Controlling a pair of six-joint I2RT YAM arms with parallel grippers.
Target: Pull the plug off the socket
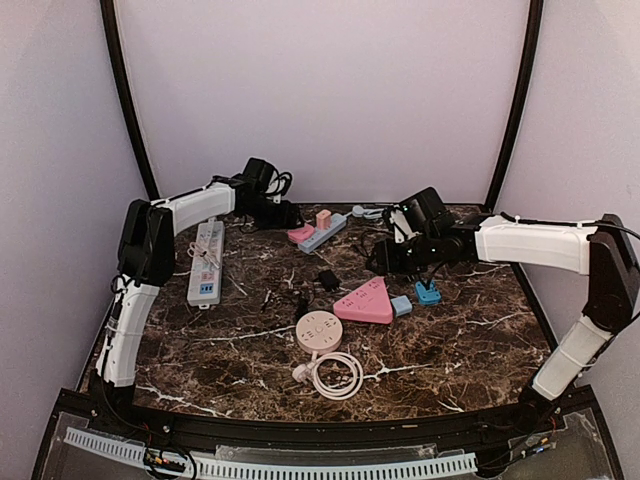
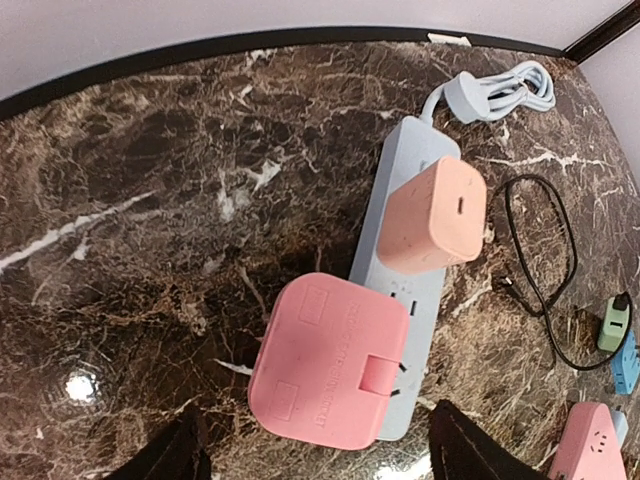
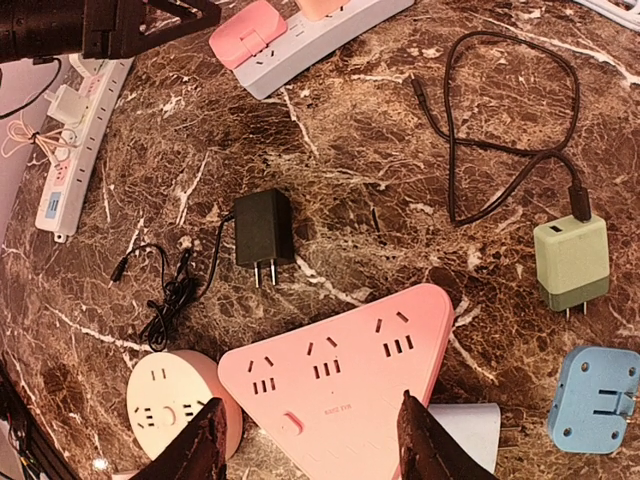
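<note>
Nearest, a white coiled cable (image 1: 337,375) lies beside a round socket (image 1: 320,330) on the table (image 1: 470,340). From the left wrist, the left fingers (image 2: 175,455) stand apart, flanking the pink plug (image 2: 325,360) without touching it. The plug overlaps the near end of the grey-blue socket strip (image 2: 415,150). From the right wrist, the right fingers (image 3: 205,445) are spread above a pink triangular socket (image 3: 350,360).
</note>
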